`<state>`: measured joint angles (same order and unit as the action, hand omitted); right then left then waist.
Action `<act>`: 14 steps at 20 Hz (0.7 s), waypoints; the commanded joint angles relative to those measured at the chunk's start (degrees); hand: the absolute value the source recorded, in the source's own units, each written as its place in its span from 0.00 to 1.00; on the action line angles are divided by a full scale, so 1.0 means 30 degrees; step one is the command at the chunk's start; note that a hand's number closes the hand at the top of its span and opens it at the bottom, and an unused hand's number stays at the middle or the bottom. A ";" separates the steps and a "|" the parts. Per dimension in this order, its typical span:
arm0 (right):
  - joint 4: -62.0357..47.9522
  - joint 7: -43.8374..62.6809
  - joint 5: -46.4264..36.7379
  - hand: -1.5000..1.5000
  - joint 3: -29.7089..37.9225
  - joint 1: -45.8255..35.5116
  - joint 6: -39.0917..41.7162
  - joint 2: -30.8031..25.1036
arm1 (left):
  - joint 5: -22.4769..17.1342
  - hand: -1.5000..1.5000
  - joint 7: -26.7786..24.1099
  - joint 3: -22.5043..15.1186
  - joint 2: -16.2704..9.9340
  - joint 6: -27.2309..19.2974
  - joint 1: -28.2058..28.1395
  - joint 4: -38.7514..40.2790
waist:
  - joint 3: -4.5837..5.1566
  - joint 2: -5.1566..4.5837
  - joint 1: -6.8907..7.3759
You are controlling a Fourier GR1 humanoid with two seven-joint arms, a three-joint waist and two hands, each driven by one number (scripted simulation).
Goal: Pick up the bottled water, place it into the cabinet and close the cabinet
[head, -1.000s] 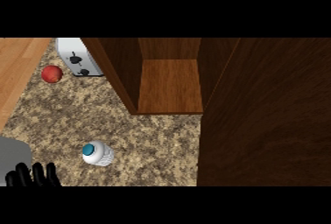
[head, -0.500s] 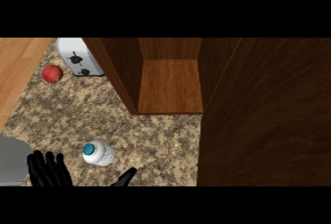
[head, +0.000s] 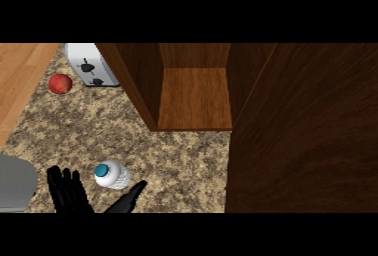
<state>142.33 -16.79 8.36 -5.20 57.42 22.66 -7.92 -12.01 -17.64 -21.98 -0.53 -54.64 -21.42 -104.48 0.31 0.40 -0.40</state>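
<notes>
The bottled water [head: 111,174] stands upright on the speckled counter [head: 81,130], seen from above as a white body with a blue cap. My left hand [head: 71,192] comes up from the lower edge just left of and below it. The hand is open: its fingers are straight and spread, and the thumb [head: 130,195] sticks out to the right under the bottle. It does not hold the bottle. The wooden cabinet [head: 196,97] stands open at the back, its shelf bare. Its dark door [head: 303,130] is swung out along the right side. My right hand does not show.
A silver toaster [head: 92,70] and a red apple [head: 60,83] sit at the back left. The counter's left edge meets a light wooden surface [head: 22,75]. A grey object [head: 15,182] fills the lower left corner.
My left hand has risen from the lower left corner and moved right toward the bottle, its fingers spreading and its thumb coming into view. The bottle has not moved.
</notes>
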 commanded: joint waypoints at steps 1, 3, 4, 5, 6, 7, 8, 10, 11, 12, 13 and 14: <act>0.3176 0.0652 0.1014 0.00 -0.0378 0.1863 0.0159 0.0091 | -0.3174 0.00 -0.2891 0.2326 0.0169 0.2517 0.0607 0.2721 | 0.0015 -0.0017 -0.0132; 0.2224 0.0205 0.0605 0.00 -0.0178 0.1426 0.0280 0.0138 | -0.4551 0.00 -0.4621 0.3051 0.0172 0.3902 0.0044 0.3442 | -0.0041 -0.0044 0.0024; 0.2609 -0.0549 0.1612 0.00 0.1104 0.2292 0.0838 -0.0432 | -0.5076 0.00 -0.5430 0.3058 0.0174 0.4019 0.0080 0.4568 | -0.0025 0.0003 -0.0160; 0.1947 -0.0933 0.2066 0.00 0.1318 0.2162 0.1095 -0.0473 | -0.5983 0.00 -0.6574 0.2637 0.0174 0.4171 0.0312 0.5585 | -0.0027 -0.0016 -0.0124; 0.2527 -0.0602 0.1320 0.00 0.0839 0.2341 0.0908 -0.0233 | -0.6390 0.00 -0.6709 0.3530 0.0175 0.3796 0.1781 0.6436 | -0.0039 -0.0075 -0.0171; 0.1877 -0.0774 0.2116 0.00 0.1612 0.1793 0.0960 -0.0415 | -0.6910 0.00 -0.7628 0.3332 0.0176 0.4611 0.1550 0.7415 | -0.0046 -0.0100 -0.0068; 0.2712 -0.0530 0.1266 0.00 0.0920 0.2095 0.0828 -0.0203 | -0.7214 0.00 -0.7780 0.4432 0.0176 0.5439 0.2300 0.8384 | -0.0031 -0.0119 -0.0133; 0.3327 -0.1327 0.1191 0.00 0.0837 0.4004 0.1415 -0.0053 | -0.7522 0.00 -0.8307 0.4887 0.0177 0.6035 0.1979 0.8979 | -0.0045 -0.0052 -0.0326; 0.2197 -0.1548 0.1725 0.00 0.1618 0.2310 0.1298 -0.0320 | -0.8157 0.00 -0.9946 0.4870 0.0177 0.6152 0.2362 1.0232 | -0.0044 -0.0116 -0.0085; 0.3079 -0.1214 0.2024 0.00 0.1635 0.3247 0.1479 -0.0388 | -0.8562 0.00 -1.0200 0.4160 0.0177 0.6183 0.2223 1.0201 | -0.0052 -0.0102 -0.0129; 0.3171 -0.0446 0.2451 0.00 0.1686 0.2775 0.1133 -0.0432 | -0.8214 0.00 -0.9833 0.5422 0.0177 0.6612 0.3480 1.1165 | -0.0056 -0.0171 -0.0072; 0.2930 -0.1189 0.1153 0.00 0.0721 0.3229 0.1362 0.0143 | -0.9043 0.00 -1.1042 0.4532 0.0177 0.6596 0.2314 1.1184 | -0.0057 -0.0103 -0.0098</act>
<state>142.54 -23.23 8.25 -2.43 64.01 26.50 -8.16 -35.00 -44.16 -8.84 -0.04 -37.30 -14.70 -76.57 0.17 0.09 -0.77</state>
